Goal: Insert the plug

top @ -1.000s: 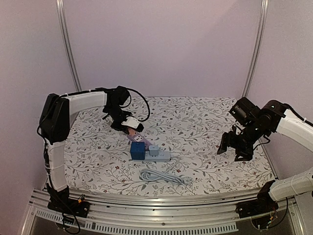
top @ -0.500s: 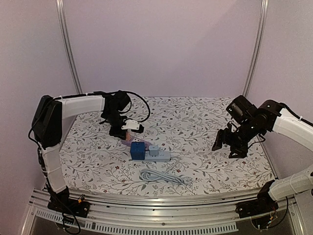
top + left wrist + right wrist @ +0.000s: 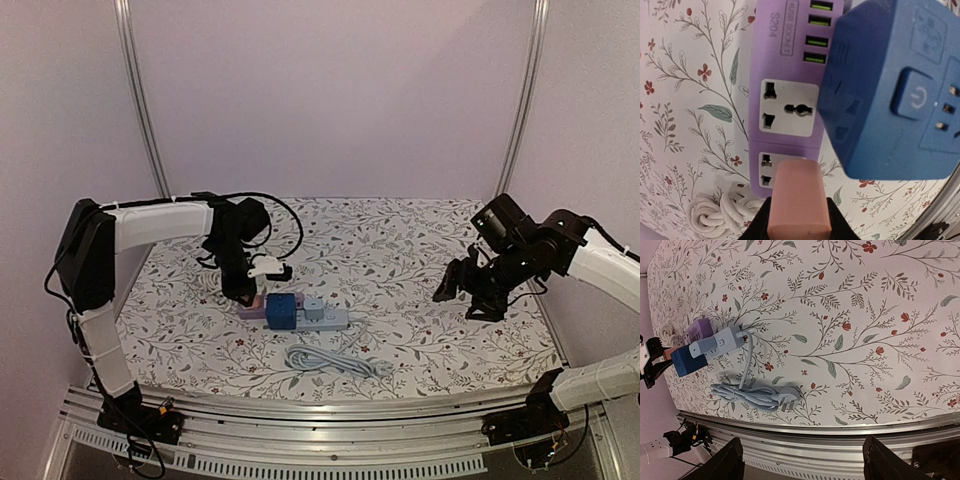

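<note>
Left gripper [image 3: 243, 290] — clamped narrow on a pink plug [image 3: 799, 202], pointing down at the left end of a purple power strip [image 3: 784, 95]. Seen from the left wrist: plug held over the nearer of two white sockets [image 3: 789, 108], covering its right half; possibly touching the socket face, though hard to tell whether the pins are in. Beyond that, the second socket uncovered, then a row of green USB ports [image 3: 816, 33]. Just right of the strip, overlapping its edge in this view, a blue cube adapter [image 3: 890, 90] with a power button. Beside the plug, a white coiled cord [image 3: 715, 220] on the floral cloth [image 3: 685, 100]. Farther right in the top view, a grey power strip [image 3: 326, 318] against the blue cube, with its grey cable [image 3: 335, 362] bundled in front. Right gripper [image 3: 468, 293] — hanging above the cloth well apart from all this, fingers [image 3: 727, 462] spread wide, holding nothing.
</note>
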